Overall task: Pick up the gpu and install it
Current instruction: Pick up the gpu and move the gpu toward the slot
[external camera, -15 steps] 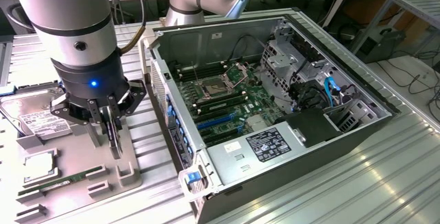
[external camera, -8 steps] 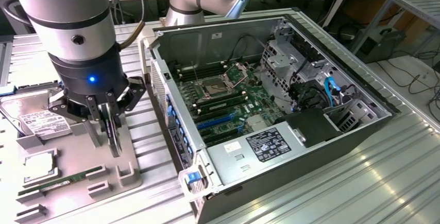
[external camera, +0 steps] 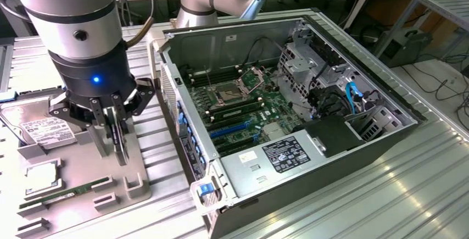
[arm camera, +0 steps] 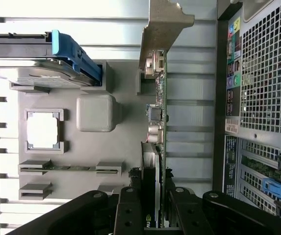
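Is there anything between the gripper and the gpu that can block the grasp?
Nothing visible does. The gripper sits around the gpu, which is held above the grey holder tray. No other part lies between them.

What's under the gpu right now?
The grey tray lies under the gpu, gripped edge-on by the claw. The card's own edge covers the spot directly beneath.
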Controlling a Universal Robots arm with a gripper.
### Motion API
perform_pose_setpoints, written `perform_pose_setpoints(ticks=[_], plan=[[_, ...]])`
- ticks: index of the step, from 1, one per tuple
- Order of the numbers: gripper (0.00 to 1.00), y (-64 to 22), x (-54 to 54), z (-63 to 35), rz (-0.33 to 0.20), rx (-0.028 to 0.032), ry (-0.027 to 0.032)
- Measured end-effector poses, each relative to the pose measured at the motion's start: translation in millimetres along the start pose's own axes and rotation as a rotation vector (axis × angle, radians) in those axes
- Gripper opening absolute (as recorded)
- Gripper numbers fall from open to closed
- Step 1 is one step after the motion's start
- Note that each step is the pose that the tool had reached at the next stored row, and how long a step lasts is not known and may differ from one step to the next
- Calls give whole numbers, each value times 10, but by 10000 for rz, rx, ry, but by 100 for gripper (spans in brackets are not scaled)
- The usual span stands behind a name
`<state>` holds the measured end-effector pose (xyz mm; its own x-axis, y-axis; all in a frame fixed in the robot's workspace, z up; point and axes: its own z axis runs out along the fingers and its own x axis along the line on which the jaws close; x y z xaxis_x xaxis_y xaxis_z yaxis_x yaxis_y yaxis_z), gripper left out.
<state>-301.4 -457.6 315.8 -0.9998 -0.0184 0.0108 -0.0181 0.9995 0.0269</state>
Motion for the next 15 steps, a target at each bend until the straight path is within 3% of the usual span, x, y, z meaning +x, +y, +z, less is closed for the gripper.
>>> perform_pose_setpoints(ticks=[15], plan=[[27, 5, 2, -178, 0, 1, 1]])
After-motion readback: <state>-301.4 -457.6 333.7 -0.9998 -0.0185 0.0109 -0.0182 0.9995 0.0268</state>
